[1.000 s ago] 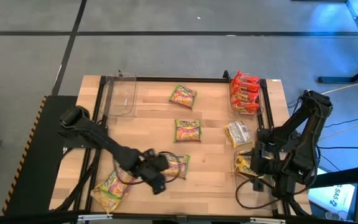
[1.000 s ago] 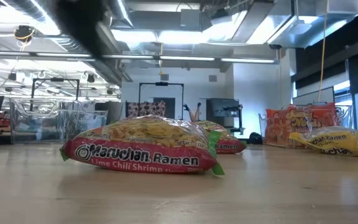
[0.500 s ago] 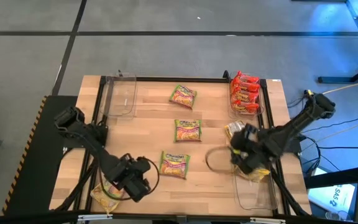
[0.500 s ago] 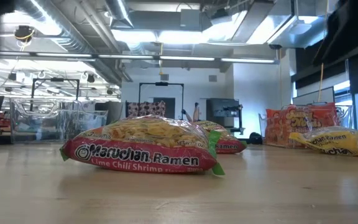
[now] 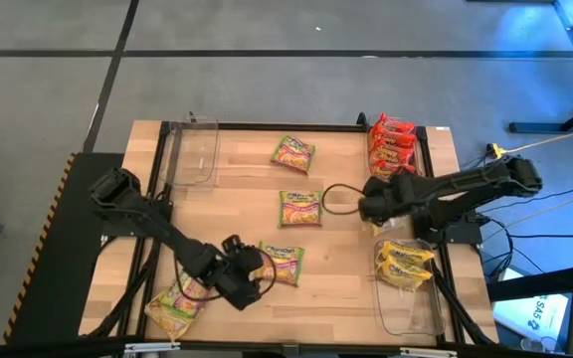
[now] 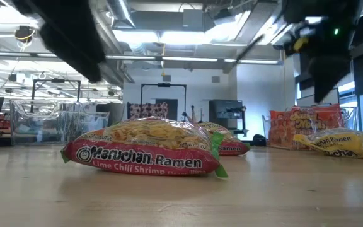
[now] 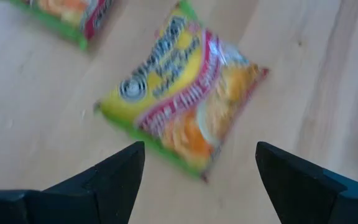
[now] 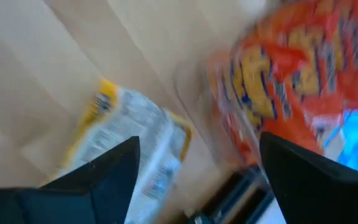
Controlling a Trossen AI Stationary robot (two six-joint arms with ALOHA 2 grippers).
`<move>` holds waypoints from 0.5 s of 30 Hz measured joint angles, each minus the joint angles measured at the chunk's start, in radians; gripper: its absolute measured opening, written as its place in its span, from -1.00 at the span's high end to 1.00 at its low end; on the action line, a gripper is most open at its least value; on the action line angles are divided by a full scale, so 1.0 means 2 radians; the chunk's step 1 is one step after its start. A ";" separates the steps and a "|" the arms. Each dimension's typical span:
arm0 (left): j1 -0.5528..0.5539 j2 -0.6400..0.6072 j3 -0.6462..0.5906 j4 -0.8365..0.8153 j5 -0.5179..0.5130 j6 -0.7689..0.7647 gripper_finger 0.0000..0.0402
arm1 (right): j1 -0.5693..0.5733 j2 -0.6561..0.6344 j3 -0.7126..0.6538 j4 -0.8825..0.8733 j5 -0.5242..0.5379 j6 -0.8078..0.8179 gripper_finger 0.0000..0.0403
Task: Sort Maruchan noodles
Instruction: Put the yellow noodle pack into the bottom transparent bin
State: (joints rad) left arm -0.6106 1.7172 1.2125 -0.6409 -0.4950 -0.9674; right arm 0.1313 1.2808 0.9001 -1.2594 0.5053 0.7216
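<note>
Yellow packet lined up by the right gripper.
Its fingers are spread, empty; the yellow Maruchan packet is seen just ahead, probably slanted; left gripper spread too.

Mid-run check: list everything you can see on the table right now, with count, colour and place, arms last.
Green-pink noodle packets: five, green-pink, three mid-table, two at the near-left corner.
Red-orange packets: a stack, count unclear, in the far-right bin.
Yellow packets: at least two, in the near-right bin.
Loose yellow packet: one, beside the red-orange bin.
Empty clear bin: one, far left.
Table: light wood.
Left pincer: open, above a green-pink packet.
Right pincer: open, over the loose yellow packet.
</note>
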 joint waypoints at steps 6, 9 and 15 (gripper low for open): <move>0.023 0.000 -0.059 0.113 -0.006 0.067 -0.51 | -0.065 0.000 -0.047 0.000 -0.044 -0.038 -0.16; 0.030 0.000 -0.072 0.145 -0.017 0.083 -0.51 | -0.083 0.000 -0.064 0.002 -0.056 -0.048 0.11; 0.043 0.000 -0.093 0.206 -0.019 0.123 -0.51 | -0.108 0.000 -0.088 0.028 -0.086 -0.063 0.52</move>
State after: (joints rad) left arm -0.5237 1.7176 1.0272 -0.2294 -0.5326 -0.7205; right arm -0.0849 1.2808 0.7237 -1.2039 0.3330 0.5956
